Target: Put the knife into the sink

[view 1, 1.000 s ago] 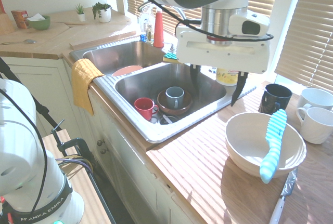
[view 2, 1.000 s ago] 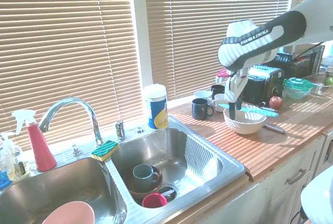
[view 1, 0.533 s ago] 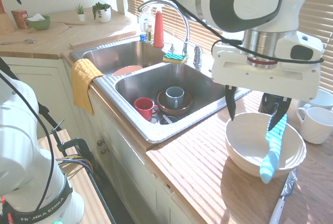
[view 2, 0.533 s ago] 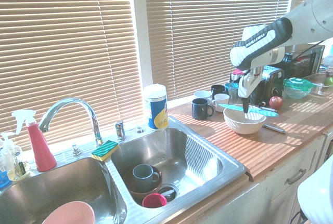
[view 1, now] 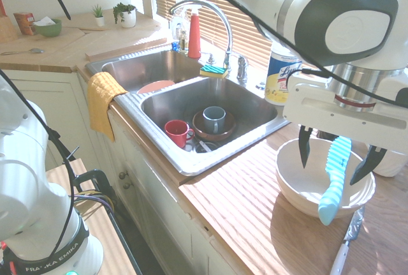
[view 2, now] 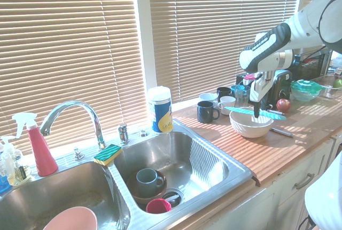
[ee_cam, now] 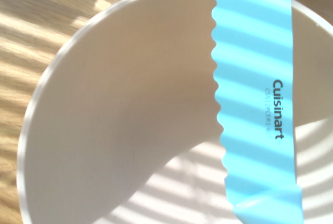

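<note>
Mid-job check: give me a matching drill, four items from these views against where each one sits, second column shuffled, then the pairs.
Items:
1. knife
2. red mug
3. yellow cloth
4. green-and-yellow sponge

Places:
A. draped over the sink front edge
B. on the sink rim by the faucet
C. lying across the white bowl, between the open gripper fingers
D. in the near basin

Pairs: 1-C, 2-D, 3-A, 4-B
</note>
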Controlling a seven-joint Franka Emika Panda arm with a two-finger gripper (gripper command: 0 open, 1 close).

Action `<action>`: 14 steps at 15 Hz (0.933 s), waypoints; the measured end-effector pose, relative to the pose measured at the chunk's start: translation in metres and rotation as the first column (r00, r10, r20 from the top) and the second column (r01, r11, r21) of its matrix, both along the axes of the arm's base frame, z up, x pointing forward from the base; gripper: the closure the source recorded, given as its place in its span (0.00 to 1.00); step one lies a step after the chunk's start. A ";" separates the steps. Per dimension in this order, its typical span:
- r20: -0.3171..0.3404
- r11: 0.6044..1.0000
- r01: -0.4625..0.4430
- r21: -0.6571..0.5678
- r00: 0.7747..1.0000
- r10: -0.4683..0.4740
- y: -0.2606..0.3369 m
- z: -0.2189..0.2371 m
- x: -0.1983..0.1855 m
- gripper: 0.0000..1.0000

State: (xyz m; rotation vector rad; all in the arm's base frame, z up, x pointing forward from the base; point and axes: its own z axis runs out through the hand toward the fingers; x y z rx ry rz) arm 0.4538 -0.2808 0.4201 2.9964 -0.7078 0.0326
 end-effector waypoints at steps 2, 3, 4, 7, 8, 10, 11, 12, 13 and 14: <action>-0.001 1.000 0.008 0.017 1.000 -0.008 0.000 -0.005 0.001 1.00; -0.004 1.000 0.010 0.023 1.000 -0.010 0.000 -0.008 0.002 1.00; -0.006 1.000 0.013 0.027 1.000 -0.012 -0.001 -0.011 0.002 1.00; -0.008 0.999 0.029 0.031 1.000 -0.029 -0.009 -0.014 -0.002 1.00; -0.007 0.999 0.034 0.030 0.999 -0.034 -0.011 -0.014 -0.003 1.00; -0.007 0.999 0.038 0.030 0.999 -0.038 -0.013 -0.014 -0.004 1.00; -0.007 0.999 0.038 0.030 0.999 -0.038 -0.013 -0.014 -0.004 1.00; -0.007 0.999 0.038 0.030 0.999 -0.038 -0.013 -0.014 -0.004 1.00; -0.008 0.999 0.038 0.030 0.999 -0.038 -0.013 -0.014 -0.004 1.00; -0.009 0.999 0.038 0.030 0.999 -0.038 -0.013 -0.014 -0.004 1.00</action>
